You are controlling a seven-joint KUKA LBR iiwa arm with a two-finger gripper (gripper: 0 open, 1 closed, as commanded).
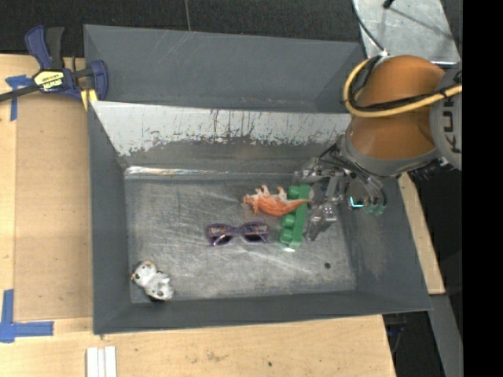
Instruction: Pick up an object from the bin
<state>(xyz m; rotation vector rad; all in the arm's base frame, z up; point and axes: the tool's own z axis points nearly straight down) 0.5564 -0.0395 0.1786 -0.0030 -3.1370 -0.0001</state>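
Camera view has the pincer (321, 210) low at the 3 o'clock side of the grey metal bin (236, 93), right against a green knobbly plastic block piece (294, 225); whether it is released or clenched I cannot tell. An orange plastic toy animal (271, 203) touches the block at its 10 o'clock, and purple plastic sunglasses (237, 232) lie at its 9 o'clock. The block looks light, stiff and smooth, so its flat long sides seem the safest hold.

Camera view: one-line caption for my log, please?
The pincer low at right of the bin, beside a green block and orange toy animal; purple sunglasses mid-floor, white toy lower-left.
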